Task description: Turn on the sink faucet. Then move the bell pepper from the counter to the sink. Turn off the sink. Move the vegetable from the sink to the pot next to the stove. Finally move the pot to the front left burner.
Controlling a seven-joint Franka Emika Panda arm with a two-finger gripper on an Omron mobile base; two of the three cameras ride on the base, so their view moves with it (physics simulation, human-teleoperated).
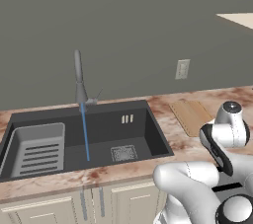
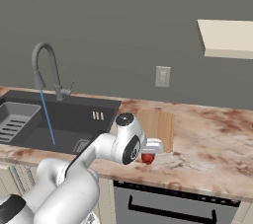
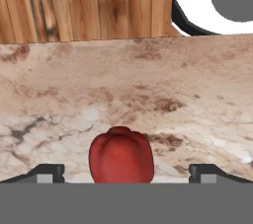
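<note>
claw [image 3: 121,173] spread wide, red bell pepper [image 3: 121,155] on bench [image 3: 148,94] at 6 o'clock between the tips, ungripped.

the marbled counter [image 3: 148,90] carries the red bell pepper [image 3: 121,155] between the claw's [image 3: 121,172] wide-apart fingertips, with a wooden cutting board [image 3: 89,3] lying beyond it.
</note>
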